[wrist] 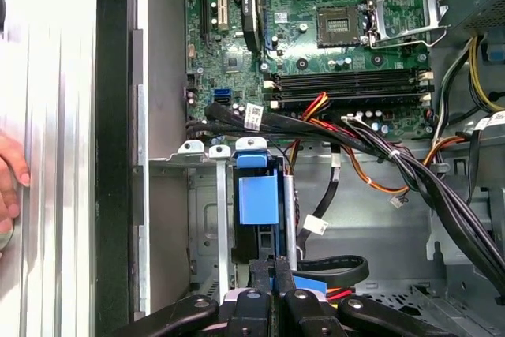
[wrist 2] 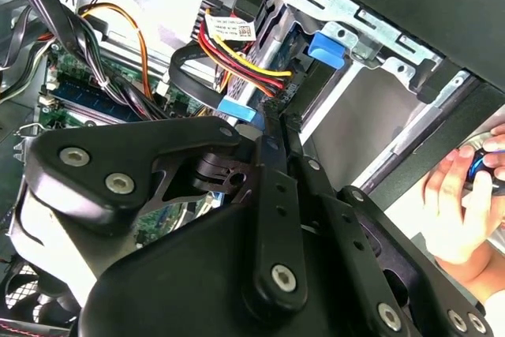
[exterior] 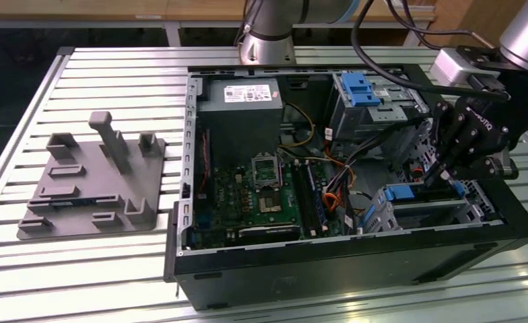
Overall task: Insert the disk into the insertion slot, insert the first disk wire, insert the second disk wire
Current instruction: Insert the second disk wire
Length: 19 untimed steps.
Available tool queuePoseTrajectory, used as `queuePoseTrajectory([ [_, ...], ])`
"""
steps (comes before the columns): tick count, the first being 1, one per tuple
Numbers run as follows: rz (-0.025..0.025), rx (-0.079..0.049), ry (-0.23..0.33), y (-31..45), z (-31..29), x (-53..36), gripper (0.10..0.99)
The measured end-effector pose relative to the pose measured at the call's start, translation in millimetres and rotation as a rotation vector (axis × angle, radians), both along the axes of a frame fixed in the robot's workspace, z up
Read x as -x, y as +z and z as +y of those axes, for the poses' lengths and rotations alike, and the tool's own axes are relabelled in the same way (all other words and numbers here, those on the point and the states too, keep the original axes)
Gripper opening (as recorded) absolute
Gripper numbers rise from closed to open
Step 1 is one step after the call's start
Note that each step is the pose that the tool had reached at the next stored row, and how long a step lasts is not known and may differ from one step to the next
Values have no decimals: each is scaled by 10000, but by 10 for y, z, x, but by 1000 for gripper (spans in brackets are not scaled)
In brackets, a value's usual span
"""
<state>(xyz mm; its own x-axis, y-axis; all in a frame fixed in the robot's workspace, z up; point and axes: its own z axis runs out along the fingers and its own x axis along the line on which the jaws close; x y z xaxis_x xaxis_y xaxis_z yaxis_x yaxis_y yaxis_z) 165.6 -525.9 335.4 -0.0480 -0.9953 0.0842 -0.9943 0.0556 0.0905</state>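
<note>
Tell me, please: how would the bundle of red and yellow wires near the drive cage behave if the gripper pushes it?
The red and yellow wires curve loosely, so they would likely bend aside rather than resist. They end in a plug by the drive cage, so that end may spring back. The gripper looks rigid beside them; the thin strands could snag.

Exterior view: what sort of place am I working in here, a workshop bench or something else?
Likely a lab test bench for computer assembly: an open PC case lies on a slatted aluminium table, a grey moulded fixture sits beside it, and the robot's gripper reaches into the case.
</note>
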Motion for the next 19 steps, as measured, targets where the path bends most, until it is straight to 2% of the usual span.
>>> queuePoseTrajectory([
  [19, 0, 6, 266, -47, -7, 0, 141],
])
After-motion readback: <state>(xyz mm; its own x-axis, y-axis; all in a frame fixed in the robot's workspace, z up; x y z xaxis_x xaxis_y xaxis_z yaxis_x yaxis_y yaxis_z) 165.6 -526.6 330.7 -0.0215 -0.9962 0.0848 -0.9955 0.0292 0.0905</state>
